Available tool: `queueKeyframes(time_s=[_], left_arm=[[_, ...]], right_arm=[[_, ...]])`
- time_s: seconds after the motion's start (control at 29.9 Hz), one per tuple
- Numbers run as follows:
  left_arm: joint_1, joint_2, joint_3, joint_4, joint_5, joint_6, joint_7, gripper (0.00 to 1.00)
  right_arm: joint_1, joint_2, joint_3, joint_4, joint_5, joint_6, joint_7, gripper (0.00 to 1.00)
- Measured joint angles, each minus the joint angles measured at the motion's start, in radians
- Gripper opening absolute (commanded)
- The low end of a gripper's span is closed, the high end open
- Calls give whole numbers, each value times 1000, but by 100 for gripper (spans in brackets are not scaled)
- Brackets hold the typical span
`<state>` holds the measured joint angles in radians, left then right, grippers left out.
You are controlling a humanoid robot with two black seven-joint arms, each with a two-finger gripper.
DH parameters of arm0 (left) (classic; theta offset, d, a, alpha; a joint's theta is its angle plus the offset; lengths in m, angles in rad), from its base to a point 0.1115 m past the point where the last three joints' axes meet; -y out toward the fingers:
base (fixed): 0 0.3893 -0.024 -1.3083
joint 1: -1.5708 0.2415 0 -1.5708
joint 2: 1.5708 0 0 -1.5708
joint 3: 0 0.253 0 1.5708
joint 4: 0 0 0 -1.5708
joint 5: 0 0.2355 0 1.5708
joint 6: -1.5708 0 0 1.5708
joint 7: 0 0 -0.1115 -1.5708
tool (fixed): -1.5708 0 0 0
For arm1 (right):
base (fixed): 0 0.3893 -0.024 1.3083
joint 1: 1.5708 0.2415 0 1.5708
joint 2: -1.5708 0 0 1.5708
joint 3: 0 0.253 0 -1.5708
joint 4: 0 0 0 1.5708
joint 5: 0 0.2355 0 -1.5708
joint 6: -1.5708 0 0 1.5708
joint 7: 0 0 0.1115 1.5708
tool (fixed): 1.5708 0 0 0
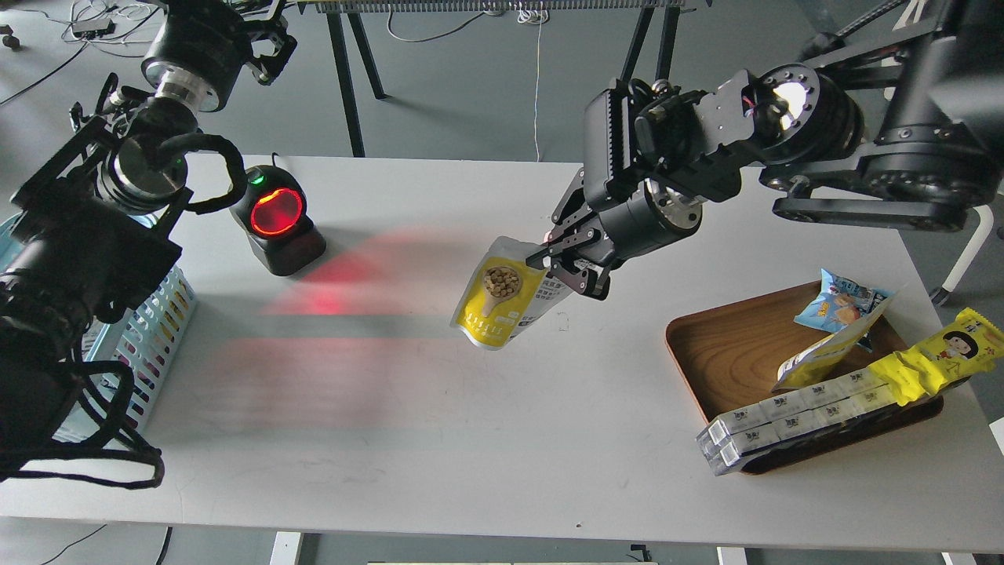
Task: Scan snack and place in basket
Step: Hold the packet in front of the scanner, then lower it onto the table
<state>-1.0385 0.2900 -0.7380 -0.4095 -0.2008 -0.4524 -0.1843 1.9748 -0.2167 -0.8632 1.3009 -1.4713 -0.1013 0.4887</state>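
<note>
right arm (784,133) comes in from the upper right and bends down toward the middle, wrist tipped so the right gripper (566,263) points down-left with its fingers pinched on the top edge of the snack (502,294), which hangs clear in the air. left arm (118,173) runs up the left edge, folded back on itself. the left gripper (263,43) sits way up top and it's too dark to read the fingers.

Table (486,439) (white): scanner (276,220), tray (729,353), basket (157,322).
</note>
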Motion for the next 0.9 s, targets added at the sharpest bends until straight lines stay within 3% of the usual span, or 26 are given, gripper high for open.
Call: queueKeyframes(time_s=[0.43,0.9], left_arm=[[3,-1,0,0,1,0,-1,100],[4,3,2,0,0,-2,-1,100]], right_arm=[[-105,205,12,-192,5,-6,0,0],[-141,217,5,-224,52,-5,0,0]])
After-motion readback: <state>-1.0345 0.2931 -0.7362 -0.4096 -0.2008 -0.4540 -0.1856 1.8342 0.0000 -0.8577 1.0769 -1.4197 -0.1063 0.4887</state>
